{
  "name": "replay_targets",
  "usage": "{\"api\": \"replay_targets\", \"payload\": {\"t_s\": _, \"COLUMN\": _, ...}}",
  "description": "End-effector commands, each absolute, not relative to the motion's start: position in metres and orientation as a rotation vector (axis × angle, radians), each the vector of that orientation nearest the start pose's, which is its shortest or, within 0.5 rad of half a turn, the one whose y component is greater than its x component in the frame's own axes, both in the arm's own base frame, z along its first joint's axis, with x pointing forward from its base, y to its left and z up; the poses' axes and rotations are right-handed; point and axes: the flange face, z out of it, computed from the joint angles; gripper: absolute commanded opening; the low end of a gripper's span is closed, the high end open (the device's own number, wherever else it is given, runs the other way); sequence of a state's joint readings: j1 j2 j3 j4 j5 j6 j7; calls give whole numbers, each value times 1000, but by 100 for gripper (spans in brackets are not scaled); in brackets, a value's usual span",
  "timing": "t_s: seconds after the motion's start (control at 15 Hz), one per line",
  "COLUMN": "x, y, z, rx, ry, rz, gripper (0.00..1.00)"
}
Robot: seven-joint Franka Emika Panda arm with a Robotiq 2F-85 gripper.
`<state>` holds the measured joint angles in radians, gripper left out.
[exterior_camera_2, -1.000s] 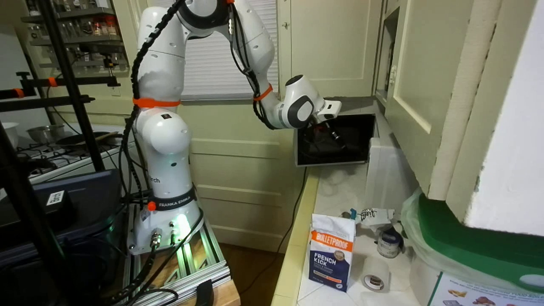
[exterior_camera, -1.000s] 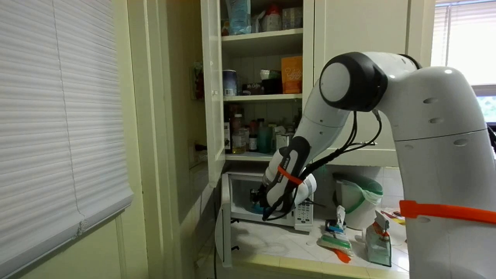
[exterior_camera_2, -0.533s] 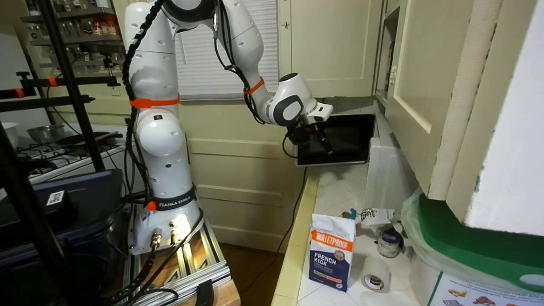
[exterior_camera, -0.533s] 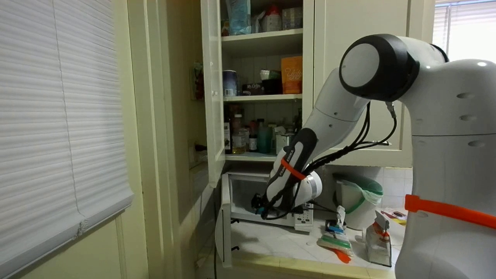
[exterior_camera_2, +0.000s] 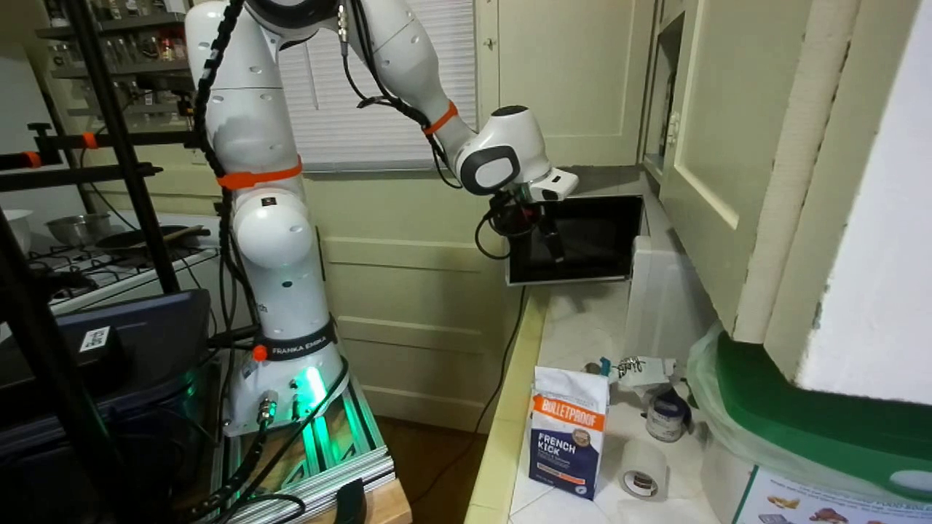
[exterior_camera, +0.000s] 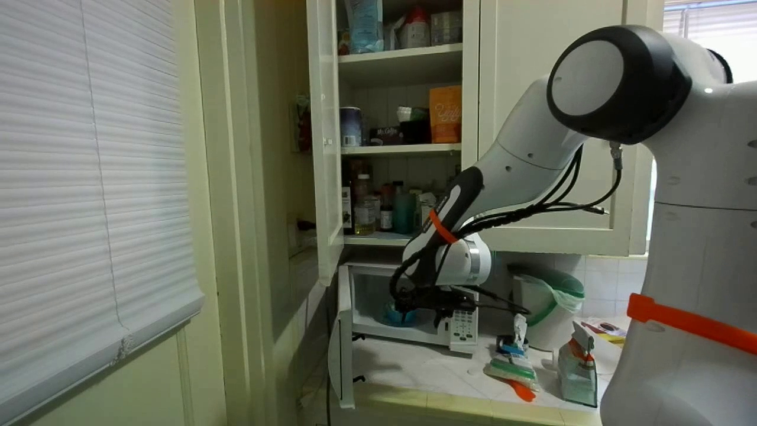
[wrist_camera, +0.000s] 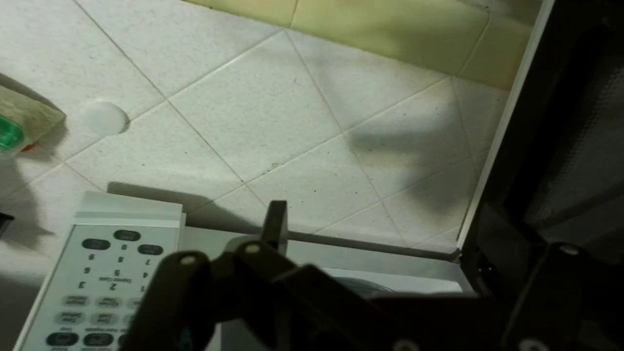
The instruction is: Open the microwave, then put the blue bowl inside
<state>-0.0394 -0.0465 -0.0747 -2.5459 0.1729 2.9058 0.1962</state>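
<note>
The white microwave (exterior_camera: 464, 328) stands on the counter with its door (exterior_camera: 343, 349) swung wide open. The dark inner face of the door (exterior_camera_2: 604, 247) shows in an exterior view. The blue bowl (exterior_camera: 399, 315) sits inside the microwave, partly hidden behind my gripper. My gripper (exterior_camera: 421, 313) is outside, in front of the opening, pointing down. In the wrist view my gripper (wrist_camera: 382, 219) has its fingers wide apart with nothing between them. The microwave's control panel (wrist_camera: 112, 273) is at lower left there. A grey-teal curved edge shows behind the fingers; I cannot tell if it is the bowl.
An open cupboard door (exterior_camera: 325, 142) hangs above the microwave's left side. On the counter (exterior_camera: 402, 367) to its right are a bagged item (exterior_camera: 513, 370), a coffee bag (exterior_camera: 578, 370) and a white bin with green lid (exterior_camera: 547, 305). A white disc (wrist_camera: 105, 118) lies on the tiles.
My gripper has drawn back from the microwave's opening and turned to point more downward. The arm's elbow has moved back towards the base. The bowl shows more clearly inside the microwave.
</note>
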Motion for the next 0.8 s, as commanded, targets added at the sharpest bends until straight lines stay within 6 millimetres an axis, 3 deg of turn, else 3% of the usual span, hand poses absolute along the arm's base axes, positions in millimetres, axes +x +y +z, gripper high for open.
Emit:
{"api": "replay_targets", "payload": {"t_s": 0.0, "x": 472, "y": -99, "z": 338, "rx": -2947, "ry": 725, "rz": -496, "gripper": 100}}
{"api": "replay_targets", "payload": {"t_s": 0.2, "x": 474, "y": -113, "z": 339, "rx": -2986, "ry": 734, "rz": -436, "gripper": 100}}
{"api": "replay_targets", "payload": {"t_s": 0.73, "x": 475, "y": -109, "z": 339, "rx": -2966, "ry": 730, "rz": -484, "gripper": 100}}
